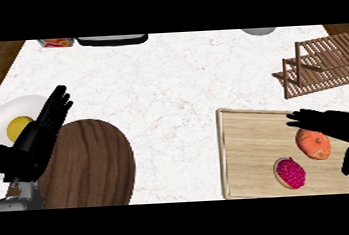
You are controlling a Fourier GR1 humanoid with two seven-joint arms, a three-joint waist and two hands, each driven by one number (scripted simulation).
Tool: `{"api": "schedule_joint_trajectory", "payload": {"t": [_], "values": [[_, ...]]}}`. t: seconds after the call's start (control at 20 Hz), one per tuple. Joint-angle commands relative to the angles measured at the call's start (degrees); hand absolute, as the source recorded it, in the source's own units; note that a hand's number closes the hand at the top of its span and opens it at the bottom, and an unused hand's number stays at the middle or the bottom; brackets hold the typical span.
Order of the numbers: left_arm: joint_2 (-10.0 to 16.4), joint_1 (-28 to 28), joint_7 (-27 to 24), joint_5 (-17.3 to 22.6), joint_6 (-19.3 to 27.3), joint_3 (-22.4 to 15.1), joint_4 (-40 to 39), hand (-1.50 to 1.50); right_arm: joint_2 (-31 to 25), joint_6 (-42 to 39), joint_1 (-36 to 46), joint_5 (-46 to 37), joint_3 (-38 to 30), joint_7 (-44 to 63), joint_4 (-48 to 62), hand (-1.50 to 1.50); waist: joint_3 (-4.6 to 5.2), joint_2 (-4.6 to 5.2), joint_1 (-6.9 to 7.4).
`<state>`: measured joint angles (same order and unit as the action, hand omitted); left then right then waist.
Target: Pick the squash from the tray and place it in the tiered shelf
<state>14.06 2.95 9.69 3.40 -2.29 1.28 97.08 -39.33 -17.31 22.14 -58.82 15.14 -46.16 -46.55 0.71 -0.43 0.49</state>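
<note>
1. The right hand [334,124] hangs over the far right part of the tray [252,150]; its fingers lie straight and point left, its thumb hangs apart toward the near side; it has hold of nothing.
2. The squash [313,143], orange and rounded, lies on the tray just under those fingers, in the gap between fingers and thumb; whether the hand touches it I cannot tell.
3. Just beside the squash, nearer and to the left, a red speckled fruit [290,173] lies on the same tray.
4. The tiered shelf [324,64], of brown wooden slats, stands beyond the tray at the counter's far right corner, well apart from the squash.
5. The left hand [36,132] rests at the view's left edge, fingers straight and up; it holds nothing.
6. Under it lies a white plate [6,114] bearing a yellow thing [18,127]; a dark oval wooden board [91,164] lies just right of it.
</note>
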Motion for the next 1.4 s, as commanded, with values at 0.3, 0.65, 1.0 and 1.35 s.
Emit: {"api": "schedule_joint_trajectory", "payload": {"t": [0.3,0.65,1.0,1.35], "values": [[-2.1,1.5,0.4,-1.7,0.5,-1.0,-0.7,0.0,5.3,8.5,2.8,-2.9,-1.8,0.2,9.7,1.5,-0.76,0.64,0.14],[-1.9,0.4,0.5,-2.3,0.4,-0.6,-0.1,0.0,5.5,19.2,3.5,-0.5,-7.1,-6.8,13.6,1.5,-0.79,0.67,0.33],[-2.3,1.8,-1.0,-2.3,-0.2,0.2,-3.5,0.0,4.2,17.4,5.0,7.3,-13.7,-14.3,9.9,1.5,-0.71,0.36,-0.82],[0.5,-2.4,0.6,-0.3,-0.7,4.1,-0.6,0.0,12.2,19.9,-4.9,13.7,-22.5,13.0,2.6,1.5,-0.3,-1.7,-5.59]]}}
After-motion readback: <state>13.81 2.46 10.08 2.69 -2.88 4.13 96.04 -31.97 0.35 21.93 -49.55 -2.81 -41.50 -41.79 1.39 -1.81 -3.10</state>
